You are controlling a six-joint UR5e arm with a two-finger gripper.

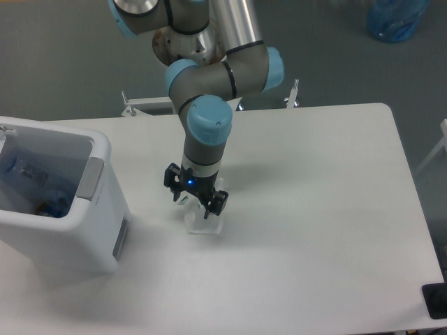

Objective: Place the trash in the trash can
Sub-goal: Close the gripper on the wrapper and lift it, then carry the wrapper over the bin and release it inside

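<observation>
Wrapper (203, 222) — clear crinkled plastic; trash can (98, 209) — smooth white plastic

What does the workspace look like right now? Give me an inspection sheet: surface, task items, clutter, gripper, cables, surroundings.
Surface: white table, bare apart from the items below.
Job's things: crumpled clear wrapper on the table right of the bin; white trash can at the left edge, a crushed bluish bottle already inside.
Clutter: dark object at the table's near right corner, cut off by the frame.
Grippers: gripper low over the wrapper, fingers on either side of it; closure unclear.
Cables: nothing seen.
Surroundings: grey floor; blue bag at top right; white base frame behind the table.
</observation>
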